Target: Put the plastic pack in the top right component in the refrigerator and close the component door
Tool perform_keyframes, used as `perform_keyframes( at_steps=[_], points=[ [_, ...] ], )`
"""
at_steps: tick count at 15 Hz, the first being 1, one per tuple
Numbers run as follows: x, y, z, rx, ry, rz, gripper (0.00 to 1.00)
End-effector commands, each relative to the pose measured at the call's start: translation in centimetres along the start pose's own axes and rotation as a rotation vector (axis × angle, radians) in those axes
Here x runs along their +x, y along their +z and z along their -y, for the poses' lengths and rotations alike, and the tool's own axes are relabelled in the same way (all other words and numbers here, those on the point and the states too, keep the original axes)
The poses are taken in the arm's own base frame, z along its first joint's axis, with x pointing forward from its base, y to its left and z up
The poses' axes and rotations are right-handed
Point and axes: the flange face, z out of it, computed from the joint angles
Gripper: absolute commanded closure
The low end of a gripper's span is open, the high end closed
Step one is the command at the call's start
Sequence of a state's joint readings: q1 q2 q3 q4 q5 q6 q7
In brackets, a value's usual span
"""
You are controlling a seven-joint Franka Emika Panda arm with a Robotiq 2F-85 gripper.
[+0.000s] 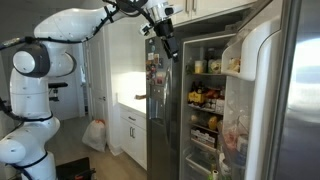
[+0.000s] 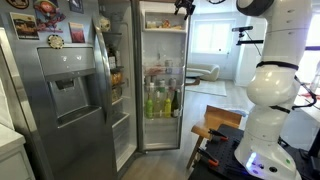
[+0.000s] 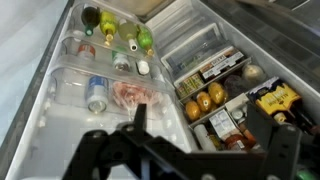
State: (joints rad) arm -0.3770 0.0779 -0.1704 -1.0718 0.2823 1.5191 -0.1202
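While gripper hangs released, empty, at frame bottom, plastic pack lies up-left of it in white bin of refrigerator, beside can.

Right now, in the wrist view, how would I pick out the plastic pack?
Find the open refrigerator and its door bins along the left. In a bin nearer the camera than the bottles, the plastic pack lies beside a can; it alone is pink and mottled.

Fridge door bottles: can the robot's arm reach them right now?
Probably yes. The refrigerator door stands open, the end effector is open above the door bins, and only the bin with the can and plastic pack and another with jars show between it and the bottles.
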Motion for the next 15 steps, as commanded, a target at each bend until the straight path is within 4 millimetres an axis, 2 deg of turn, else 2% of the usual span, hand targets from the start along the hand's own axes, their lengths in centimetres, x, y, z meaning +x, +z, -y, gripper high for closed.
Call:
perform_keyframes(
  at_steps=[1, 4, 5, 15],
  points=[
    [-3.5, -0.5, 2.6, -0.010, 0.017, 0.123, 0.00],
    [-5.7, -0.4, 4.9, 0.004, 0.030, 0.211, 0.00],
    [-3.8, -0.3, 3.7, 0.012, 0.008, 0.168, 0.00],
    [-3.8, 0.0, 3.6, 0.012, 0.010, 0.176, 0.00]
  ],
)
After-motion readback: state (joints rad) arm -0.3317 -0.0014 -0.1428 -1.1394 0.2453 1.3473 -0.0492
